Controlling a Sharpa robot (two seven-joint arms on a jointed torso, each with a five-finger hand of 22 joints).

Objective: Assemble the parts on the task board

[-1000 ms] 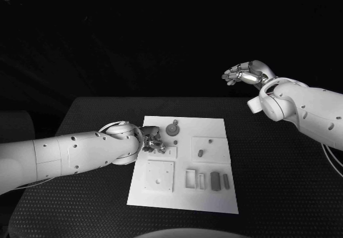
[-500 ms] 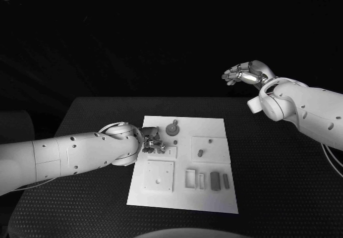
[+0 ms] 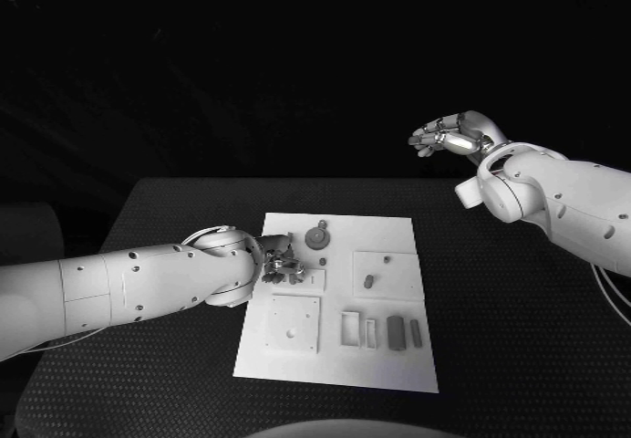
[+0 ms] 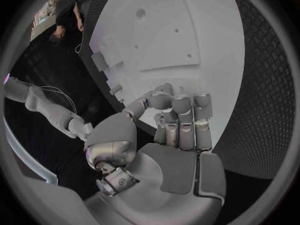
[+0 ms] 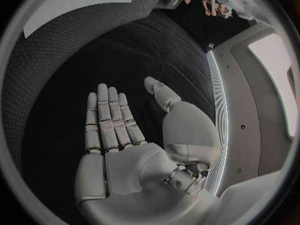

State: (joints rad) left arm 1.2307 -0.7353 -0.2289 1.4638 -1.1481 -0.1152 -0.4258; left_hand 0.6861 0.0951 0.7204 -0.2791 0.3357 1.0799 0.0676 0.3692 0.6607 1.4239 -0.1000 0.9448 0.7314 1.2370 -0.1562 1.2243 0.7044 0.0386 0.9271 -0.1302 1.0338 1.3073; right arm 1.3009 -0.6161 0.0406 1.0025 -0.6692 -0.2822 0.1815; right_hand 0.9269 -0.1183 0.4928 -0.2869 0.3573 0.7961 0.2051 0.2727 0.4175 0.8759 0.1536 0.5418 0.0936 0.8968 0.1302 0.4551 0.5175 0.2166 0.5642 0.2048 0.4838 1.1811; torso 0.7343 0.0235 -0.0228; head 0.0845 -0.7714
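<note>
The white task board [image 3: 339, 365] lies in the middle of the black table. On it are a round grey part [image 3: 317, 238], a small peg [image 3: 322, 263], a little part [image 3: 369, 281] on a raised square plate, and several oblong parts [image 3: 395, 333] in a row near the front. My left hand [image 3: 279, 260] is low over the board's left edge, beside the peg. In the left wrist view its fingers [image 4: 180, 116] curl in over the board [image 4: 187, 35], and no part shows between them. My right hand [image 3: 454, 135] is raised high behind the table's far right, fingers [image 5: 107, 120] straight, holding nothing.
A square plate [image 3: 294, 324] with holes sits at the board's front left, just in front of my left hand. Bare black table [image 3: 512, 310] surrounds the board on both sides. The board's far corner [image 5: 69, 2] appears far off from the right wrist.
</note>
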